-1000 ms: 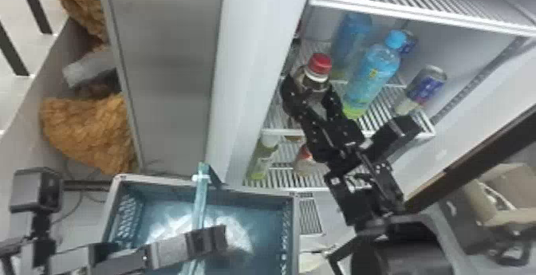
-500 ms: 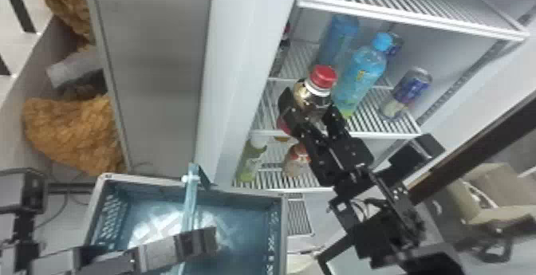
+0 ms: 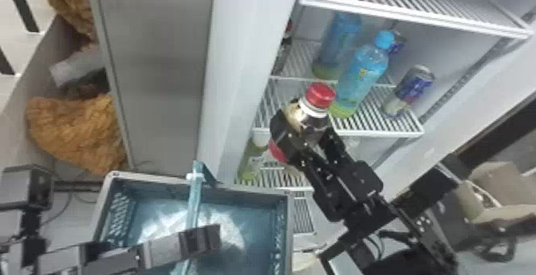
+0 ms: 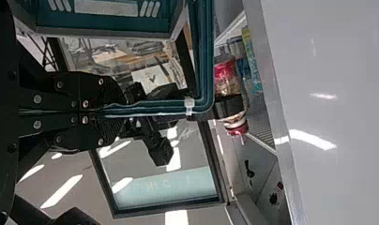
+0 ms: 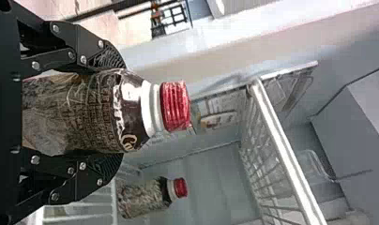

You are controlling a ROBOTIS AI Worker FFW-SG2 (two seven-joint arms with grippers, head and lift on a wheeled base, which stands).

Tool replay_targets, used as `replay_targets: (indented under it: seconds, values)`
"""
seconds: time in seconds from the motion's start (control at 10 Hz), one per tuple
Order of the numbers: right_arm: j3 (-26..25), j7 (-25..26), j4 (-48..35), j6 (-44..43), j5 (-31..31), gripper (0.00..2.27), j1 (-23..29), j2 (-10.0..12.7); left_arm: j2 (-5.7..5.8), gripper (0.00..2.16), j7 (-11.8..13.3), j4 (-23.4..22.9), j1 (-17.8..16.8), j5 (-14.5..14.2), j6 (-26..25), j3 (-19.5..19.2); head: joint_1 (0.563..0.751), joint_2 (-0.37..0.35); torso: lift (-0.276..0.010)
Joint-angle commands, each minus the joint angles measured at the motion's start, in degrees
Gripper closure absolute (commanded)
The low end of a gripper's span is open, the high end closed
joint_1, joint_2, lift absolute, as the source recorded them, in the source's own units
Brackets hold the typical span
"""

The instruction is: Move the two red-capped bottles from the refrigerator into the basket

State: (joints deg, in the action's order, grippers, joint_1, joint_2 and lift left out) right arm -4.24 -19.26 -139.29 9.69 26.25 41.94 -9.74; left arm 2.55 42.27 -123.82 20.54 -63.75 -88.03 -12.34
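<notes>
Down the head view had come the red-capped bottle (image 3: 320, 95), clamped between the fingers of my right gripper (image 3: 305, 124) near the middle of the frame, tilted, cap uppermost. Another red-capped bottle (image 3: 282, 53) was inside the fridge (image 3: 247, 75), at upper centre, left of the blue bottles (image 3: 361, 73). My left gripper (image 3: 211, 236) pinched the handle (image 3: 194, 202) of the basket (image 3: 290, 230), at bottom, left of centre.

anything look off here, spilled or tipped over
Nothing stands out: the red-capped bottle sits cap-up in the right gripper, the blue bottles stand upright on their shelf, and the basket has no visible damage.
</notes>
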Motion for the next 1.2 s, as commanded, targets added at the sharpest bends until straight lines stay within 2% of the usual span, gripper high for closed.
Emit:
replay_targets:
  seconds: [0.0,0.3,0.7,0.9,1.0,1.1]
  values:
    - [-0.8,-0.8,-3.2,2.8,0.4,1.28,2.6,0.0,-0.09,1.21,0.0,0.0,0.0,0.0,0.0,0.0,0.695,-0.285,0.0]
    - [-3.3,-5.7,-5.5,10.7,0.9,1.28,5.6,0.1,-0.17,1.21,0.0,0.0,0.0,0.0,0.4,0.1,0.695,-0.273,0.0]
    - [-3.8,-12.5,-4.2,15.9,0.6,1.28,5.3,0.1,-0.26,1.21,0.0,0.1,0.0,0.0,0.4,0.2,0.695,-0.256,0.0]
    - [-3.8,-13.6,-4.5,18.3,1.3,1.28,5.6,-0.4,-0.26,1.21,0.0,0.1,0.0,0.0,0.4,0.1,0.695,-0.243,0.0]
    - [-3.6,-14.2,-4.4,19.0,2.1,1.25,5.7,-0.6,-0.26,1.21,0.0,0.1,0.0,0.0,0.4,0.1,0.695,-0.238,0.0]
    - [-3.4,-14.5,-3.9,19.4,3.1,1.04,5.6,-0.9,-0.26,1.21,0.0,0.1,0.0,0.0,0.4,0.1,0.695,-0.234,0.0]
